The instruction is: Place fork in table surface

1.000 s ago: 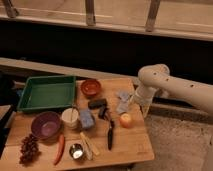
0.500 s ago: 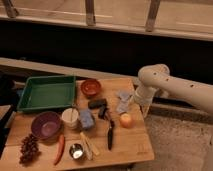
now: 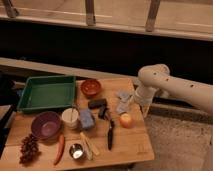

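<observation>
From my remote station: the robot's white arm (image 3: 167,86) reaches in from the right of the frame and bends down over the right-centre of the table surface (image 3: 136,144). The gripper (image 3: 123,101) hangs low above the wood, its jaws standing apart. I see nothing clamped between them.

The table surface is a light tan wooden board, plain and smooth, filling the lower left and centre of the frame. A bare stretch shows at its lower right corner. I cannot tell which item is the fork. Any lettering on the objects is too small for me to read.

A green tray (image 3: 47,78) sits at the board's upper left, with a brown bowl (image 3: 91,87) just to its right. A black block (image 3: 97,103) lies left of the gripper, and a round orange fruit (image 3: 126,120) rests just below it. A black-handled knife (image 3: 110,134) lies left of the fruit. A blue sponge (image 3: 87,119) and a white cup (image 3: 70,117) sit side by side at centre. A purple bowl (image 3: 46,125), dark grapes (image 3: 29,149), a red chili (image 3: 60,149) and a small metal cup (image 3: 76,151) occupy the lower left.
</observation>
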You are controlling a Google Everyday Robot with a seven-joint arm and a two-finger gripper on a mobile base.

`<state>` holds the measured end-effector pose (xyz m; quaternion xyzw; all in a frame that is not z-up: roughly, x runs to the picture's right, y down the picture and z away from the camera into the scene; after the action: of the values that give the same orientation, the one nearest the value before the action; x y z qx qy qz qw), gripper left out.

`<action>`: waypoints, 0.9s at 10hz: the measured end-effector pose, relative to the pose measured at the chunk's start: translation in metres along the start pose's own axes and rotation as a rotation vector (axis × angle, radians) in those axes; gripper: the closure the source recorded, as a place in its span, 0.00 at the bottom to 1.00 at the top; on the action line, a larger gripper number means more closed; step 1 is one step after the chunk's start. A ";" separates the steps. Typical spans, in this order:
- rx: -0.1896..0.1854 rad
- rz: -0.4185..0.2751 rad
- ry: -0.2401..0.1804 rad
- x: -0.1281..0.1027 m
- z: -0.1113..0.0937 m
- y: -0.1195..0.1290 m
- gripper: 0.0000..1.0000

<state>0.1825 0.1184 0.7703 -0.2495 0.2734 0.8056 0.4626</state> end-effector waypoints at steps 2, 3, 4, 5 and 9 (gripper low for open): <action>0.000 0.000 0.000 0.000 0.000 0.000 0.34; 0.000 0.000 0.000 0.000 0.000 0.000 0.34; 0.000 0.000 0.000 0.000 0.000 0.000 0.34; 0.000 0.000 0.000 0.000 0.000 0.000 0.34; 0.008 -0.008 -0.005 0.001 0.000 0.000 0.34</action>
<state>0.1827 0.1187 0.7696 -0.2466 0.2744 0.8032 0.4677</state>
